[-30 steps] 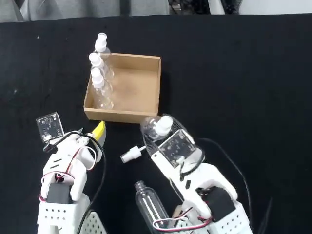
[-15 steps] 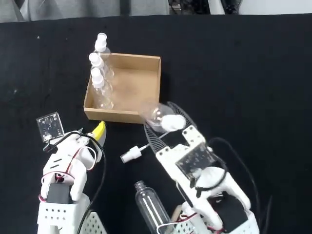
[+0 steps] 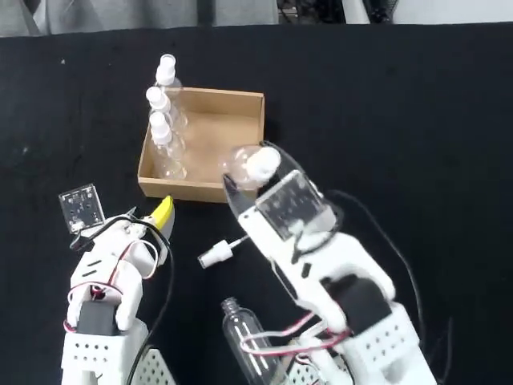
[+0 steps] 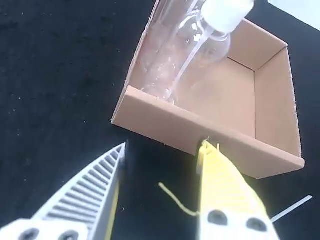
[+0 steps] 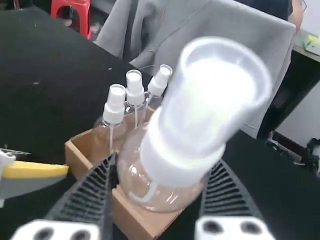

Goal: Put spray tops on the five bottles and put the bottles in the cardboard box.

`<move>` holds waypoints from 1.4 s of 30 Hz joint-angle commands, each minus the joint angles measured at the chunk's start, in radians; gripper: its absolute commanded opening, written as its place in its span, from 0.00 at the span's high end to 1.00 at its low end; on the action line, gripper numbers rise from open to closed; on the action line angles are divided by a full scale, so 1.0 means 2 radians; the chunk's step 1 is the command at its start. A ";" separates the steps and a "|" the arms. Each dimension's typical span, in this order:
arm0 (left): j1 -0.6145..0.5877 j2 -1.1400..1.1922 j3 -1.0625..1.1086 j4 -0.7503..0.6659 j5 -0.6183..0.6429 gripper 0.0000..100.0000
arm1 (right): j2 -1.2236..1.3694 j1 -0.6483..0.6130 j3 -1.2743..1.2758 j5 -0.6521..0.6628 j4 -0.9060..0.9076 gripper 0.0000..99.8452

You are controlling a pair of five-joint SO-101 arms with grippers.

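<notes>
Tabletop (image 3: 401, 96) black under box (image 3: 196, 191); curtain (image 3: 96, 14) behind

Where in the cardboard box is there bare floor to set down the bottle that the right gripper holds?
Bare: the cardboard box floor from the three capped bottles along its left wall across to the right wall, front to back. Crowded: that left strip, and the table just before the box, where the loose spray top lies.

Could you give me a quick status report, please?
Right gripper jaws shut on capped bottle at cardboard box rim. Left gripper jaws open, empty. Three bottles boxed, aside.
</notes>
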 commanded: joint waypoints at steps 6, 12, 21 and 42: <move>-0.007 -0.005 0.013 -0.010 -0.005 0.79 | 0.152 0.056 -0.086 0.007 -0.069 0.89; -0.007 -0.005 0.013 -0.010 -0.005 0.79 | 0.260 0.067 -0.137 0.007 -0.089 0.89; -0.007 -0.005 0.013 -0.011 -0.005 0.79 | 0.413 0.083 -0.239 0.003 -0.091 0.89; -0.007 -0.005 0.013 -0.010 -0.005 0.79 | 0.648 0.096 -0.431 0.003 -0.091 0.89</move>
